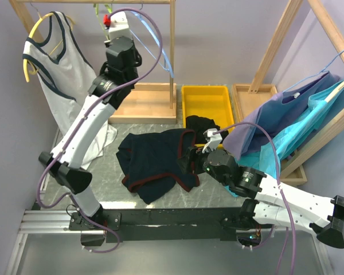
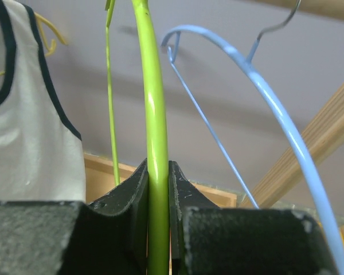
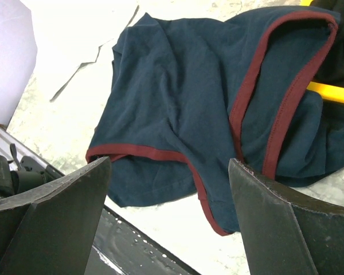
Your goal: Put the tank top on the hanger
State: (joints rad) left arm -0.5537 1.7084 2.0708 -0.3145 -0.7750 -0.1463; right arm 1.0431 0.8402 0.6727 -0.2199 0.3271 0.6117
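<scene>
The tank top (image 1: 155, 160) lies crumpled on the table, dark navy with dark red trim; its printed chest is hidden. It fills the right wrist view (image 3: 178, 86). My right gripper (image 1: 189, 156) is open and empty, hovering well above the top's right edge, jaws wide apart (image 3: 169, 189) over a red-trimmed hem. My left gripper (image 1: 112, 27) is raised to the wooden rail at the back and is shut (image 2: 158, 177) on the thin lime-green hanger (image 2: 155, 114), which runs up between its fingers.
A white tank top (image 1: 57, 63) hangs on a yellow hanger at the back left. A light blue hanger (image 2: 264, 91) hangs right of the green one. A yellow bin (image 1: 206, 103) holds a black garment (image 1: 202, 123). Blue and teal clothes (image 1: 298, 120) hang on the right rack.
</scene>
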